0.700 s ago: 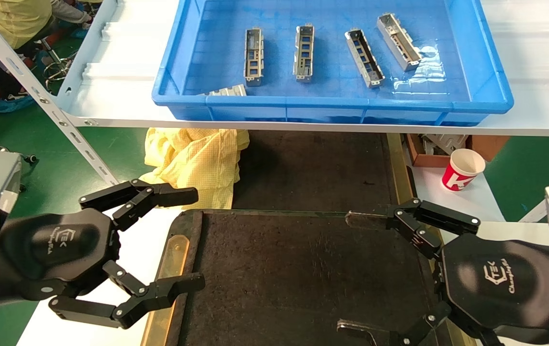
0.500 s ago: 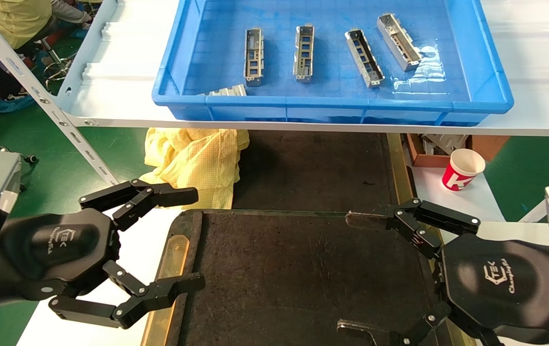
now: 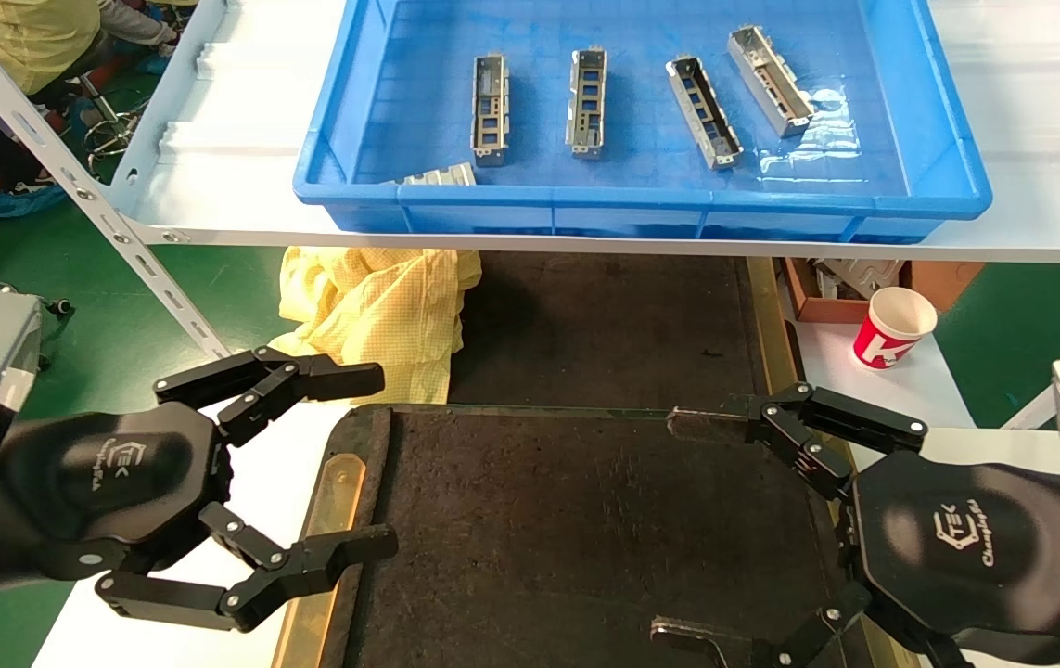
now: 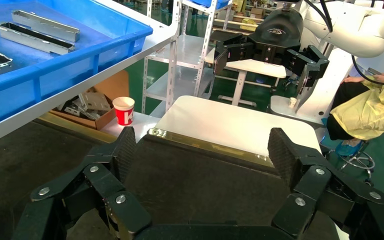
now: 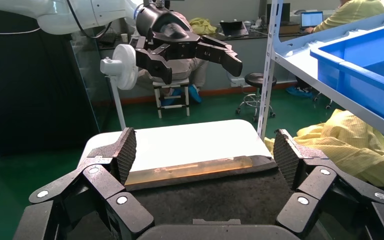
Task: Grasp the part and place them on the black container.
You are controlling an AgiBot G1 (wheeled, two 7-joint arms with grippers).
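Hovering wide open and empty, left claw and right claw, clear of the blue bin wall, not reaching for a part.

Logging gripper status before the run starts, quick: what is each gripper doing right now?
Left gripper: open, holding nothing, at the black container's left edge.
Right gripper: open, holding nothing, over its right side.

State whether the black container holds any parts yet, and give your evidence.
Empty. In the head view the black container shows only bare dark surface; the parts lie in the blue bin.
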